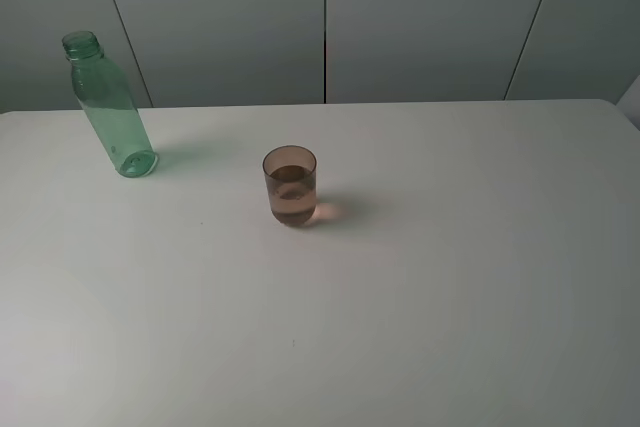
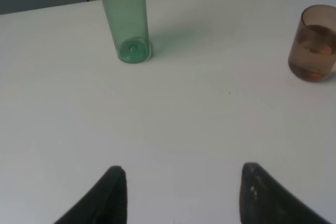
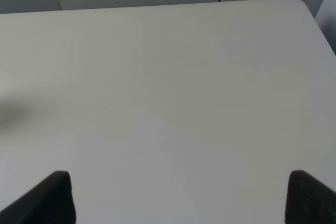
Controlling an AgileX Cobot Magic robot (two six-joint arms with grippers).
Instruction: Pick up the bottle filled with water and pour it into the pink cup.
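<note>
We see the tall translucent green plastic bottle (image 1: 108, 112) standing on its base at the far left of the white table (image 1: 450, 297), close to the back edge. Its threaded neck is uncapped. In the high view it seems to lean, top toward the left, though its base sits flat on the table. We cannot make out any water inside it. Nothing touches it, and a faint green shadow falls on the table to its right.

The small translucent brownish-pink cylindrical cup (image 1: 290, 187) stands upright near the middle of the table, well apart from the bottle, to its right and nearer the front. It holds clear liquid to somewhat above half its height, and a pinkish glow lies on the table on its right side.

In the left wrist view we see the bottle's lower body and the cup with bare table between them. The left claw (image 2: 181, 169) hangs over the table in front of both, touching neither. Its two dark fingers (image 2: 113, 192) stand apart with a moderate gap and grip nothing.

The right claw (image 3: 181, 174) shows only in its own wrist view. Its fingers (image 3: 52, 198) are spread wide, farther apart than the left pair, over bare table with nothing between them. Grey wall panels (image 1: 420, 17) rise behind the table.
</note>
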